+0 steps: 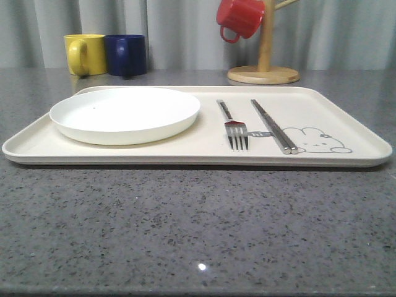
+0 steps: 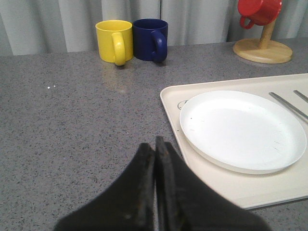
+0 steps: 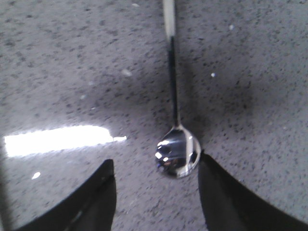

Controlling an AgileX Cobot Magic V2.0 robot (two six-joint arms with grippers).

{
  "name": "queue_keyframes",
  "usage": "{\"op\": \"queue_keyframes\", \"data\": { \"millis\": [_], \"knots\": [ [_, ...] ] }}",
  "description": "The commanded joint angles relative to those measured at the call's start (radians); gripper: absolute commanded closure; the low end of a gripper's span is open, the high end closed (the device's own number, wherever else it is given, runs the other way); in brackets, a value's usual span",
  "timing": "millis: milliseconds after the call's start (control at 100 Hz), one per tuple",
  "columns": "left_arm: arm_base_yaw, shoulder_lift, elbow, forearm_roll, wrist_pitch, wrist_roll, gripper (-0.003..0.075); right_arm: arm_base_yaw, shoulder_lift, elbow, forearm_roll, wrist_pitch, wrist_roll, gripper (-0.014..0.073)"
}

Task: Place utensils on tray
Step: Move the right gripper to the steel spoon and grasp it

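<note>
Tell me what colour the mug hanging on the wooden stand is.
Red mug, clearest in the front view.

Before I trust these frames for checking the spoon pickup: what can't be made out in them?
- Spoon: right wrist view, handle cut off by the frame edge; blur hides whether the right gripper fingers touch the bowl.
- Chopsticks: left wrist view, cut off at the edge.
- Tray drawing: front view, script too small to read.

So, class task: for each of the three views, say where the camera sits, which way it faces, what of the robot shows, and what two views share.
Front: low at the table edge, facing forward over the tray, fork and chopsticks.
Left wrist: above the table, facing the plate and mugs; shut left gripper shows.
Right wrist: looking down at the spoon on the table; open right gripper shows.
Shared: front and left wrist both show plate, tray, mugs.
</note>
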Motion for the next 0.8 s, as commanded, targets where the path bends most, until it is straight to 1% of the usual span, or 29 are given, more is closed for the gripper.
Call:
{"op": "queue_keyframes", "data": {
  "millis": [0, 250, 460, 530, 550, 580, 640, 650, 720, 790],
  "knots": [
    [-0.007, 0.010, -0.026, -0.005, -0.076, -0.007, 0.0739, -0.033, -0.001, -0.025, 0.021, -0.049, -0.047, 0.0193],
    [-0.007, 0.010, -0.026, -0.005, -0.076, -0.007, 0.0739, -0.081, 0.092, -0.025, 0.032, -0.135, -0.056, 0.0193],
    [-0.007, 0.010, -0.026, -0.005, -0.076, -0.007, 0.0739, -0.082, 0.140, -0.025, 0.037, -0.158, -0.059, 0.0203],
    [-0.007, 0.010, -0.026, -0.005, -0.076, -0.007, 0.0739, -0.082, 0.152, -0.025, 0.042, -0.157, -0.059, 0.0261],
    [-0.007, 0.010, -0.026, -0.005, -0.076, -0.007, 0.0739, -0.082, 0.157, -0.025, 0.042, -0.153, -0.059, 0.0298],
    [-0.007, 0.010, -0.026, -0.005, -0.076, -0.007, 0.0739, -0.082, 0.160, -0.025, 0.042, -0.152, -0.059, 0.0330],
    [-0.007, 0.010, -0.026, -0.005, -0.076, -0.007, 0.0739, -0.082, 0.166, -0.025, 0.044, -0.144, -0.059, 0.0442],
    [-0.007, 0.010, -0.026, -0.005, -0.076, -0.007, 0.0739, -0.082, 0.166, -0.025, 0.044, -0.144, -0.059, 0.0442],
    [-0.007, 0.010, -0.026, -0.005, -0.076, -0.007, 0.0739, -0.082, 0.165, -0.025, 0.047, -0.143, -0.058, 0.0571],
    [-0.007, 0.010, -0.026, -0.005, -0.076, -0.007, 0.0739, -0.081, 0.157, -0.025, 0.051, -0.142, -0.050, 0.0634]
  ]
}}
